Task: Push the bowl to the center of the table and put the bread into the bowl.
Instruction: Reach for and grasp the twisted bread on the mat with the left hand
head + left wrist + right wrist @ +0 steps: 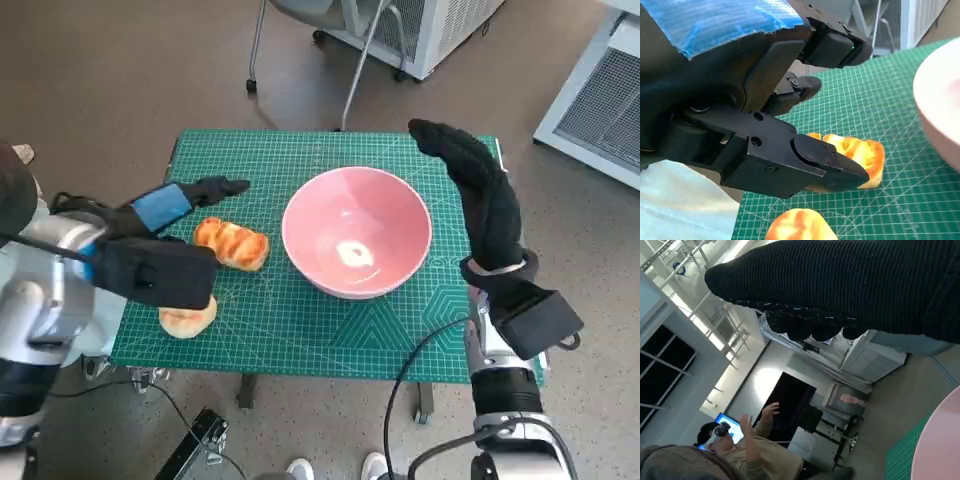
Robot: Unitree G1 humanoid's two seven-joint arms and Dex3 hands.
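Note:
A pink bowl (pixel 357 245) stands near the middle of the green cutting mat (pixel 310 330), empty apart from a glare spot; its rim (pixel 940 100) shows in the left wrist view. Two pieces of bread lie left of it: a glazed roll (pixel 232 243) (pixel 860 155) close to the bowl and a paler bun (pixel 187 320) (pixel 800 226) nearer the front edge. My left hand (pixel 165 235) (pixel 775 135) hovers over the breads with fingers spread, holding nothing. My gloved right hand (pixel 478 190) (pixel 850 285) is stretched flat just right of the bowl, holding nothing.
The mat covers a small table whose front edge (pixel 320 372) is near me. A chair's legs (pixel 350 90) and white cabinets (pixel 590 90) stand beyond it. A person (pixel 715 450) with raised hands sits in the background of the right wrist view. Cables (pixel 415 370) hang by my right arm.

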